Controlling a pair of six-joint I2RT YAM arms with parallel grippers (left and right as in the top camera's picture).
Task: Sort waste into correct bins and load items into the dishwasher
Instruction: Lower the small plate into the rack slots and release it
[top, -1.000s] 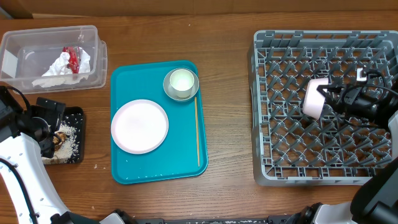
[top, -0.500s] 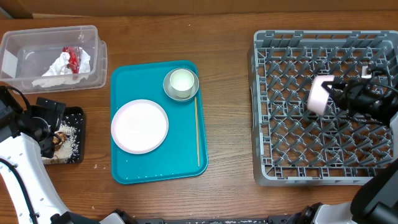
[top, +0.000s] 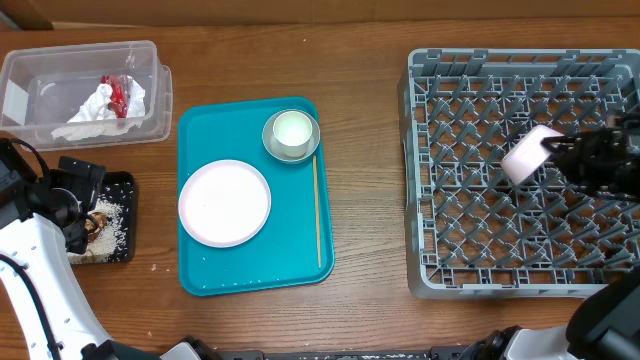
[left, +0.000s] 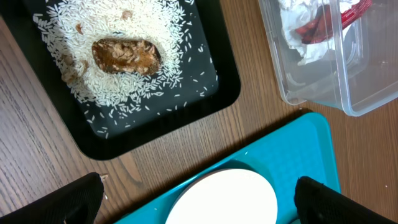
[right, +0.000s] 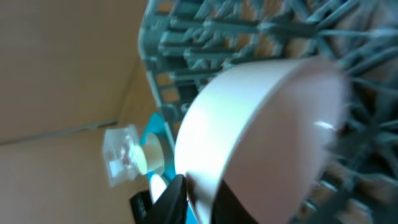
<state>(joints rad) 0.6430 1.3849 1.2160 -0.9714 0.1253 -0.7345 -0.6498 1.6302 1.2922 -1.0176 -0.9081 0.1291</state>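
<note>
Over the grey dishwasher rack (top: 420, 200) my right gripper (top: 556, 152) is starting to open on the rim of the small pale bowl (top: 528, 155), which is tipped on its side among the pegs. In the right wrist view the bowl (right: 261, 118) fills much of the frame, with a finger on each side of its rim. My left gripper (top: 78, 190) stands open over the black tray (left: 217, 93), which holds rice (left: 180, 46) and a brown lump (left: 126, 55). The clear tub (top: 30, 90) holds the napkin (top: 100, 105) and the red wrapper (top: 118, 92).
On the teal tray (top: 290, 250) lie the round plate (top: 224, 203), a grey-rimmed bowl with a white cup inside (top: 291, 133) and a thin wooden stick (top: 317, 210). The plate (left: 224, 199) shows between my left fingers (left: 81, 199).
My right gripper has carried the small bowl to the right over the rack and tipped it further. The left arm has not moved.
</note>
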